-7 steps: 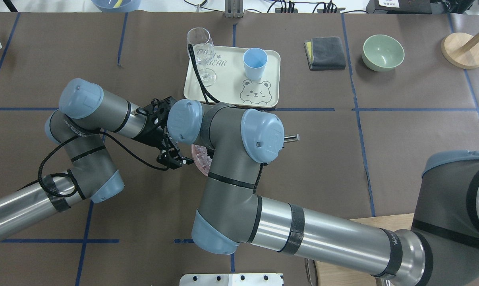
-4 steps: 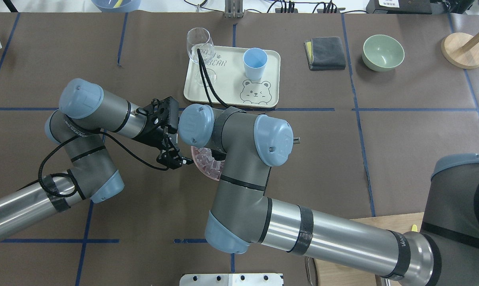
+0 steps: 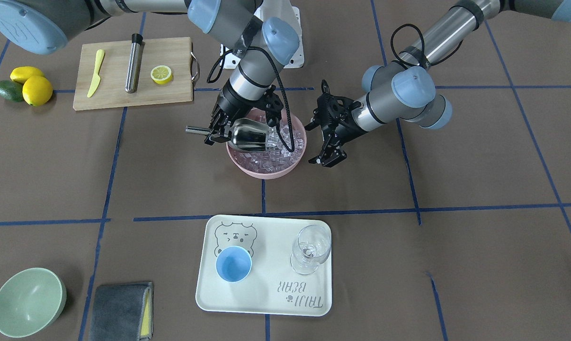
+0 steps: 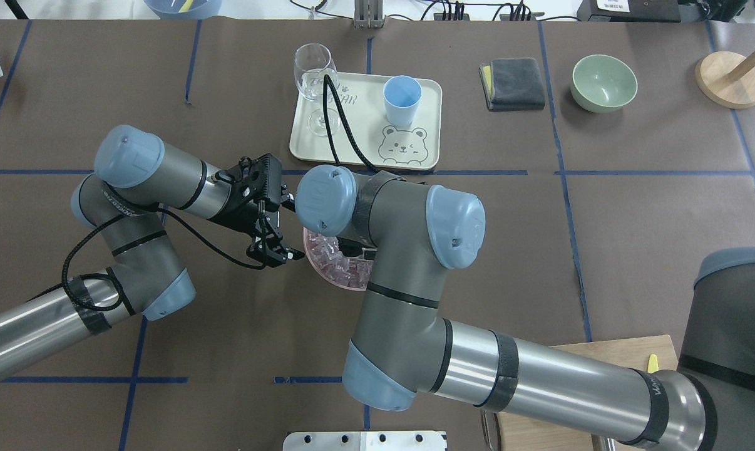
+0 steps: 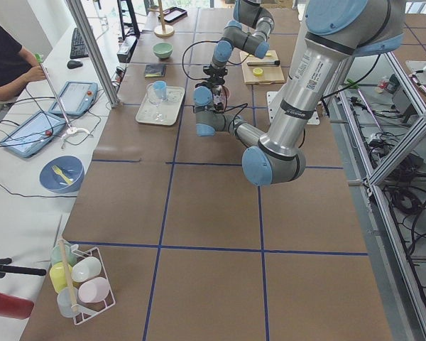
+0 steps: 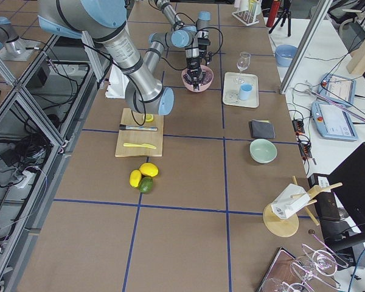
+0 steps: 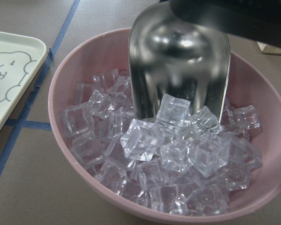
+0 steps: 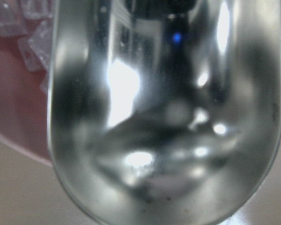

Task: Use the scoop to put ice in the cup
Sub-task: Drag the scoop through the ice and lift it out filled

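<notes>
My right gripper [image 3: 219, 130] is shut on the handle of the shiny steel scoop [image 3: 248, 135]. The scoop's mouth rests in the ice [image 3: 271, 156] in the pink bowl [image 3: 266, 174]. In the left wrist view the scoop [image 7: 180, 61] tilts down with cubes of ice [image 7: 168, 154] at its lip. It fills the right wrist view [image 8: 168, 117]. My left gripper [image 3: 327, 160] is open and empty just beside the bowl, as the overhead view [image 4: 274, 249] also shows. The light-blue cup [image 3: 233, 264] stands empty on the cream tray [image 3: 266, 303].
A clear wine glass [image 3: 310, 248] stands on the tray next to the cup. A wooden board [image 3: 172, 97] holds a yellow knife, a steel tube [image 3: 134, 61] and half a lemon. Lemons [image 3: 34, 87], a green bowl [image 3: 27, 300] and a grey cloth [image 3: 120, 310] lie near the edges.
My right arm has shifted to the right in the overhead view, and more of the pink bowl and its ice shows. The left arm has not moved.
</notes>
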Controlling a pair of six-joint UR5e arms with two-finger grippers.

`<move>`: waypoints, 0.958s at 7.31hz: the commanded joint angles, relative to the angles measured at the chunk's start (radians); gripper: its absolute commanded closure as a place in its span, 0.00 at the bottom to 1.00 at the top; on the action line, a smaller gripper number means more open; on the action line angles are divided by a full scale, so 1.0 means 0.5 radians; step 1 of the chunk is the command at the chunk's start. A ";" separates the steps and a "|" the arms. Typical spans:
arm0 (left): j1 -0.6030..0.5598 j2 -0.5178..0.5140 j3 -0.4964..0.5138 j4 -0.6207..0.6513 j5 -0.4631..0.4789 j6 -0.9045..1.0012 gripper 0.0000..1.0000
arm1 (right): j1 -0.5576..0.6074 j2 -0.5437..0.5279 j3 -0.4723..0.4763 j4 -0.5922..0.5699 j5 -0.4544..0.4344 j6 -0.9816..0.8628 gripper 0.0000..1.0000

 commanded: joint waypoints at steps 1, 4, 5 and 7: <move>-0.002 0.000 0.001 0.000 0.000 0.000 0.00 | -0.003 -0.043 0.011 0.153 0.057 0.057 1.00; -0.002 0.003 0.013 0.000 0.000 0.006 0.00 | -0.009 -0.061 0.014 0.218 0.076 0.106 1.00; -0.002 0.003 0.022 0.000 0.000 0.006 0.00 | -0.009 -0.071 0.014 0.257 0.088 0.109 1.00; -0.002 0.003 0.029 0.000 0.000 0.009 0.00 | -0.006 -0.269 0.141 0.508 0.164 0.158 1.00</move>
